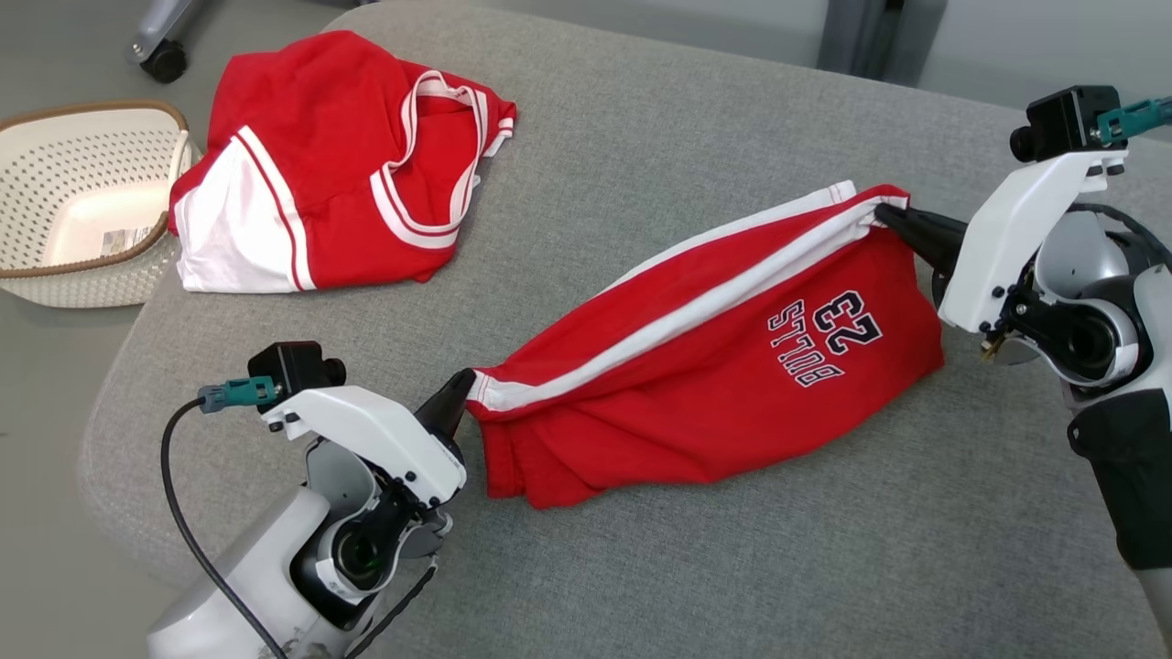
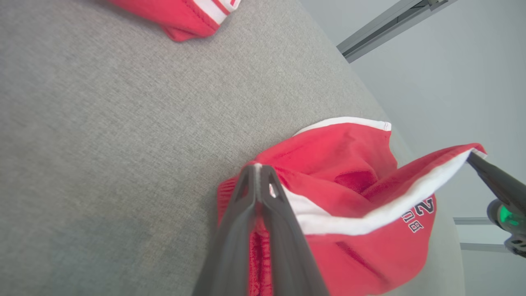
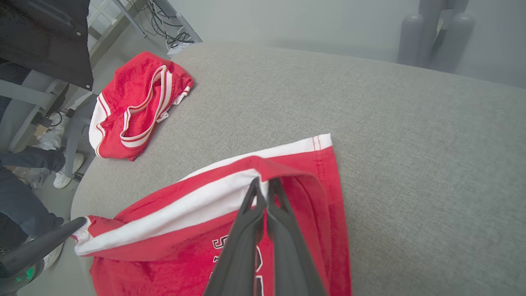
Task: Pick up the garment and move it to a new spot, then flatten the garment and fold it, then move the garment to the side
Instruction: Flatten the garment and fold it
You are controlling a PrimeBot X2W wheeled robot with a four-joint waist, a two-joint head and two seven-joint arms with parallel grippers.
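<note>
The garment [image 1: 714,366] is a pair of red shorts with a white stripe and dark "BULLS 23" lettering, stretched across the grey cushioned surface [image 1: 641,146]. My left gripper [image 1: 465,386] is shut on its near left corner; the pinched white hem also shows in the left wrist view [image 2: 259,176]. My right gripper [image 1: 886,216] is shut on the far right corner of the white band, seen close in the right wrist view [image 3: 263,187]. The cloth [image 3: 197,234] sags between the two grips, its lower part resting on the surface.
A second red and white garment [image 1: 339,174] lies crumpled at the far left of the surface. A white perforated basket [image 1: 82,201] stands beyond the left edge. A person's legs and shoe [image 3: 61,176] stand by a desk frame past that side.
</note>
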